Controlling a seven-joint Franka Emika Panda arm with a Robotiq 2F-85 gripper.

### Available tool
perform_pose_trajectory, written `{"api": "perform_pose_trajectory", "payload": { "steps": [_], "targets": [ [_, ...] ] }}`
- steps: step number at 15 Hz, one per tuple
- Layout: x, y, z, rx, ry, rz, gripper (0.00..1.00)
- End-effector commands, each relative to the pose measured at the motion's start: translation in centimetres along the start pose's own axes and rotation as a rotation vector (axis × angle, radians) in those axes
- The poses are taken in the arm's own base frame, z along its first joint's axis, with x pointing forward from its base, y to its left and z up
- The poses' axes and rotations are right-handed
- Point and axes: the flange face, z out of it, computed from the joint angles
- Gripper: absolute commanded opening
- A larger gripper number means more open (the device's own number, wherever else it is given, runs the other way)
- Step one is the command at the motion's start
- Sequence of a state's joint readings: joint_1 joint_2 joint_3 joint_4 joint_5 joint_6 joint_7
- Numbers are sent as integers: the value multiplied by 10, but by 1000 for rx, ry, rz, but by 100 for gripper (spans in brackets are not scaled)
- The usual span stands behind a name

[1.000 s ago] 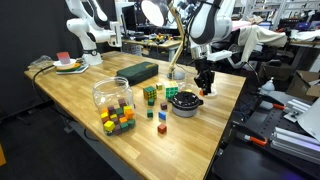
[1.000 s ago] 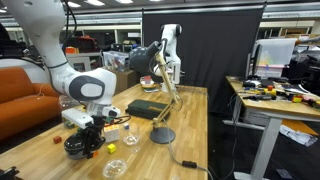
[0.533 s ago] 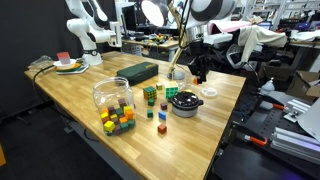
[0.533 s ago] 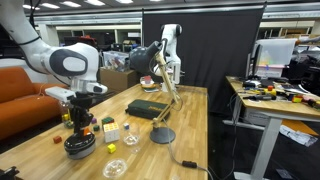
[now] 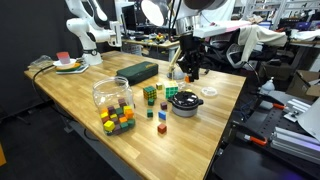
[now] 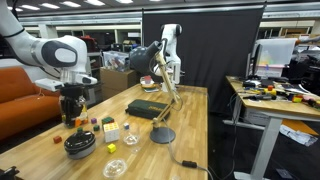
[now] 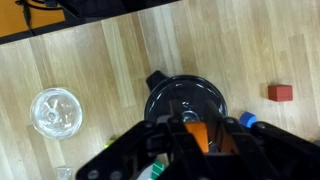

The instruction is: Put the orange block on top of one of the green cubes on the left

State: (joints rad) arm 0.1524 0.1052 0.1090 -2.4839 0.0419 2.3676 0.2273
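My gripper (image 7: 198,142) is shut on the orange block (image 7: 197,130), a small bright orange cube held between the fingers. In the wrist view it hangs above the dark bowl (image 7: 185,98). In both exterior views the gripper (image 5: 190,72) (image 6: 73,113) is raised well above the table and the bowl (image 5: 185,103) (image 6: 80,147). Loose green cubes (image 5: 149,93) sit on the table left of the bowl. One green cube (image 7: 150,172) shows at the lower edge of the wrist view, partly hidden by the fingers.
A glass jar (image 5: 112,95) and a multicoloured cube cluster (image 5: 118,121) stand near the table's front. A dark green flat box (image 5: 138,71) lies farther back. A red cube (image 7: 279,93) and a blue cube (image 7: 247,120) lie beside the bowl. A clear lid (image 7: 55,112) lies apart.
The gripper has risen from near the clear lid and moved over the bowl, carrying the orange block. Nothing on the table has moved.
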Motion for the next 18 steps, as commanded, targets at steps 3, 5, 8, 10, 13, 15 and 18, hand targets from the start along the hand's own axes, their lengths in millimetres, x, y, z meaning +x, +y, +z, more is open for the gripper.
{"api": "perform_pose_trajectory", "payload": {
  "steps": [3, 5, 8, 10, 13, 15, 18],
  "targets": [
    [0, 1, 0, 0, -2, 3, 28],
    [2, -1, -1, 4, 1, -1, 7],
    [14, -14, -6, 4, 24, -8, 7],
    [23, -27, -12, -1, 43, -33, 7],
    [37, -54, -11, -28, 52, -85, 7],
    [46, -73, -3, -48, 51, -123, 7],
    [59, -98, -2, -70, 96, -181, 7]
  ]
}}
